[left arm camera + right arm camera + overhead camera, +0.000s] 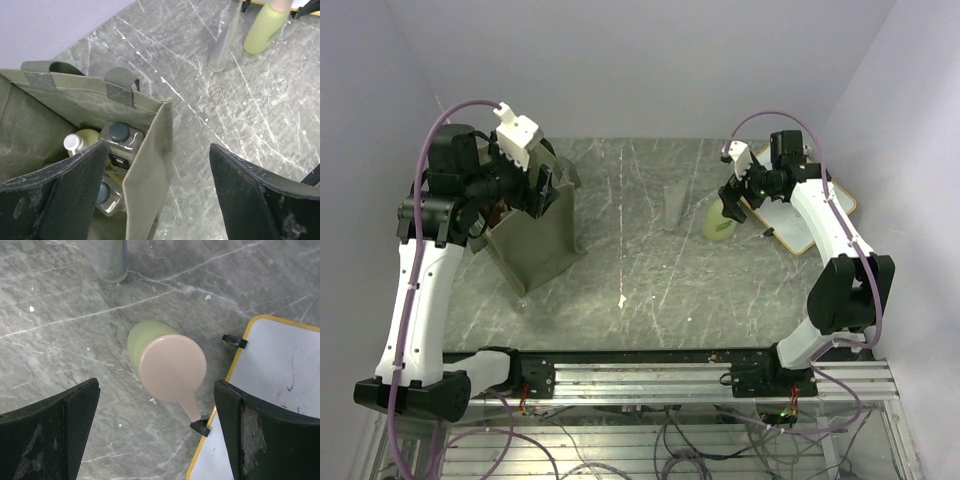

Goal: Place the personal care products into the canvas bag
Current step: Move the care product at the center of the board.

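Inside the canvas bag (148, 165), bottles (120, 143) lie half hidden — count unclear.

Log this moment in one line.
left jaws open above canvas bag | right jaws open above yellow-green bottle, not gripping | grey tube upright on table | bottles in bag

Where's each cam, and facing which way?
Top external: above and behind the bases, looking down on the table; both arms show.
Left wrist: over the bag, looking down into it; left fingers low in frame.
Right wrist: above the green bottle; right fingers flank it.
Shared: both wrist views show the bottle and grey tube.
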`<state>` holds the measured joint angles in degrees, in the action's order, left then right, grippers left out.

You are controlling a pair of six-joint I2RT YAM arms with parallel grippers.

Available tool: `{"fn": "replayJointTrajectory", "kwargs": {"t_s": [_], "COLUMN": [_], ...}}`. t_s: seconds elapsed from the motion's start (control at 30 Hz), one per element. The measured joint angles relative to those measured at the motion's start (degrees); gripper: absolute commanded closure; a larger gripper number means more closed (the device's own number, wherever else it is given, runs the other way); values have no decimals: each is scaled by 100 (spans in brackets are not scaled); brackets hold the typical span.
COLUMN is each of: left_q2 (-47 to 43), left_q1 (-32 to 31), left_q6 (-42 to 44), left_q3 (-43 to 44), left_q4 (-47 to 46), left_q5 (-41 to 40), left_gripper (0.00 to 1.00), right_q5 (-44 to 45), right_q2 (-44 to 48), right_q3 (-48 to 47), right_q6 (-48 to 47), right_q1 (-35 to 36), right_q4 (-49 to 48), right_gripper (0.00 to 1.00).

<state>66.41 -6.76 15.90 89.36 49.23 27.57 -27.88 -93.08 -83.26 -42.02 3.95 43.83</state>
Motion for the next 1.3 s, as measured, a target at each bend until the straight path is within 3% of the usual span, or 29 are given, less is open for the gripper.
{"fn": "replayJointTrajectory", "kwargs": {"t_s": [0.23, 0.63, 1.13, 1.3], "left_q2": [28, 463, 1145, 1150], "left_q1": [-304, -1145, -1797, -1934], "left_q6": [129, 328, 595, 632], "left_q3": [-4, -258, -273, -297], "left_q4": [184, 295, 129, 83], "left_q5": [-105, -1150, -2188, -2315], "left_gripper": [6, 8, 36, 57], "right_q5": [-282, -315, -273, -245], "right_q2": [-323, -426, -435, -435], "right_q3": [-190, -201, -201, -201], "right_q6": [-136, -50, 127, 264], "right_q1": [4, 4, 31, 31], "right_q4": [190, 105, 13, -26], "right_gripper": [13, 44, 84, 100]}}
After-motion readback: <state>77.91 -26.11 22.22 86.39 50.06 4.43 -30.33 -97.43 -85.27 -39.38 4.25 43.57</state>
